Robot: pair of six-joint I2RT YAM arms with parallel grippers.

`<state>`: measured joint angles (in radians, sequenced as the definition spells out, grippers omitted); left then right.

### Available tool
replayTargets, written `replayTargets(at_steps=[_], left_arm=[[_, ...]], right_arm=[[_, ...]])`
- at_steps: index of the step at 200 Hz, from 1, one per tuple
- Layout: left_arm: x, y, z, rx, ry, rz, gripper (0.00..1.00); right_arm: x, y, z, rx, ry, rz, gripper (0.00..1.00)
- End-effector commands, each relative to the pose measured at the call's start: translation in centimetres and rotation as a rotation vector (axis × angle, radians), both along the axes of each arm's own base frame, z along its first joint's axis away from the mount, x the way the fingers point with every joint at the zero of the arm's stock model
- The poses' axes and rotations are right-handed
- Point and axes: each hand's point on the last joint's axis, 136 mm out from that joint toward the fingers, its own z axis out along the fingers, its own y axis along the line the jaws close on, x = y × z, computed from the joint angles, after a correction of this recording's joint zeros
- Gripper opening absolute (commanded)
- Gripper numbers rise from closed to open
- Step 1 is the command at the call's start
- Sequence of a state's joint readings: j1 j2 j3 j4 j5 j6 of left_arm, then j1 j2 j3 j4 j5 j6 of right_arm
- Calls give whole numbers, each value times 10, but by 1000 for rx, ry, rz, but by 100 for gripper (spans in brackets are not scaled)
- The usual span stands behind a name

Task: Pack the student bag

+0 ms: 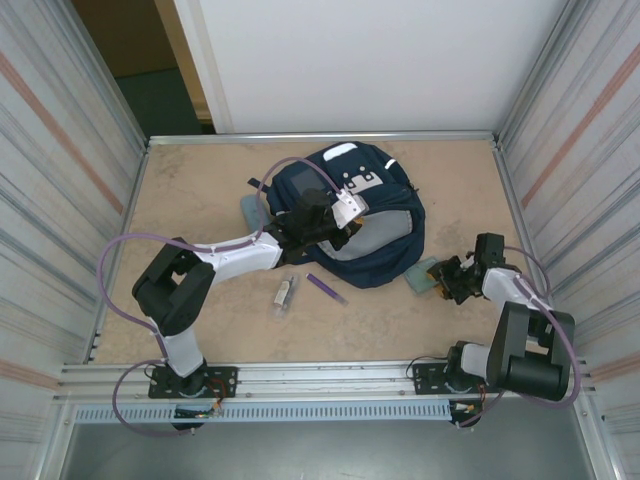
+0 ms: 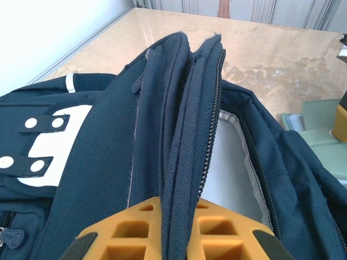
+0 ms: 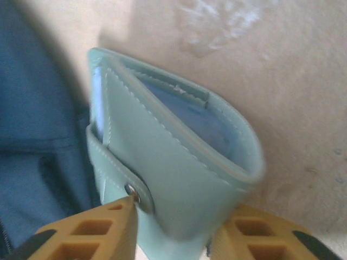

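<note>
Half hidden beneath the backpack [image 1: 385, 240] at its 9 o'clock side, a teal item [image 1: 250, 210]. Backpack at mid-counter [image 1: 200, 190], toward 12 o'clock, mouth partly covered by the left arm [image 1: 230, 258]. Elbow raised at 8 o'clock, forearm stretched toward 2 o'clock; left jaws clamped tight on the backpack's zipper edge. At 6 o'clock of the backpack, a pen [image 1: 326, 288] and a small grey thing [image 1: 286, 292], hard to make out. Right arm [image 1: 525, 345] folded at 4 o'clock, wrist toward 9 o'clock; right jaws narrow, closed on a mint wallet [image 3: 179, 157], lower end cut off.
</note>
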<state>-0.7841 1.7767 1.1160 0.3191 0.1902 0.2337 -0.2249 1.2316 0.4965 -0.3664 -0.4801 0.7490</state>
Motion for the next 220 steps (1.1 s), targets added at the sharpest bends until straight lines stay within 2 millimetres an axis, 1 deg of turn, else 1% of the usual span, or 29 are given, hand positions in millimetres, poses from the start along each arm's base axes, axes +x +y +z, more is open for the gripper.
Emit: replayTargets(at_steps=[1,32,42,55,62,64,68,90,105,117,133,150,164,179,199,201,220], left_arm=[[-5,-6,36,-98,-5,-30,0],[-4,-6,45,-124,-2,-30,0],[-4,-6,49,-133,0,-30,0],[-3,-5,57,-158,2,-25,0],[-1,-5,61,-174,5,-22,0],[-1,-4,62,-180,6,-20,0],[0,-4,64,-188,10,-21,0],[3,-2,77,-236,22,-21,0],[6,0,84,-262,18,-13,0],[6,0,94,-280,-10,-22,0],[2,-3,111,-276,-86,-69,0],[6,-2,127,-250,-171,-74,0],[7,-3,137,-210,-236,-87,0],[12,-4,140,-170,-286,-74,0],[17,1,151,-213,-306,-50,0],[17,1,152,-218,-306,-51,0],[14,2,168,-264,-325,-57,0]], right_arm=[[7,4,17,4,-96,34,25],[6,8,42,8,-140,44,19],[6,10,53,12,-165,46,14],[6,15,69,18,-193,55,9],[5,16,73,23,-184,55,7],[5,17,80,19,-206,55,6],[4,17,86,18,-220,53,5],[3,24,113,27,-256,49,0],[1,30,133,41,-268,65,0],[0,35,148,57,-277,75,0],[0,40,168,66,-297,81,0],[5,47,185,114,-312,86,0],[12,58,195,178,-312,94,0],[21,68,204,203,-330,101,0],[35,80,211,218,-360,101,0],[39,81,205,219,-339,99,0],[61,96,197,229,-355,79,0]])
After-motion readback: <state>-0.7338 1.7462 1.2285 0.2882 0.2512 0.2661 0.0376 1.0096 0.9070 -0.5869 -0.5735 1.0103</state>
